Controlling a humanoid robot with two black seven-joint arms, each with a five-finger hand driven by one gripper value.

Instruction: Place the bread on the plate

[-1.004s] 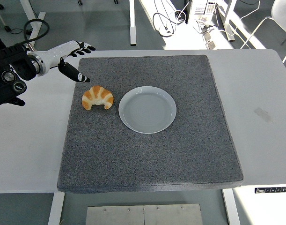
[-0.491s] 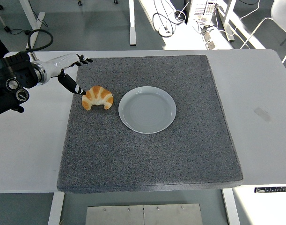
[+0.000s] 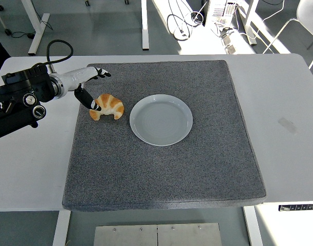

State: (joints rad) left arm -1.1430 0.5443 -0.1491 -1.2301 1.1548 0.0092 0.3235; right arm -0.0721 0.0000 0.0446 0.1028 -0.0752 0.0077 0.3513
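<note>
Bread [image 3: 107, 106] lies on grey mat [image 3: 161, 138] just left of plate [image 3: 161, 119]. Left hand [image 3: 87, 84] fingers spread, thumb touching the bread, nothing gripped. Judged light, soft, flaky; best taken gently across the middle.

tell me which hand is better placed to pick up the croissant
Left. The left hand is already at the croissant, its thumb reaching the roll's left end with fingers spread above. No right hand shows in this view. The plate sits just right of the croissant.

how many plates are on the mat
1. The white plate sits near the middle of the grey mat, empty, just right of the croissant. Nothing in view could hide another.
</note>
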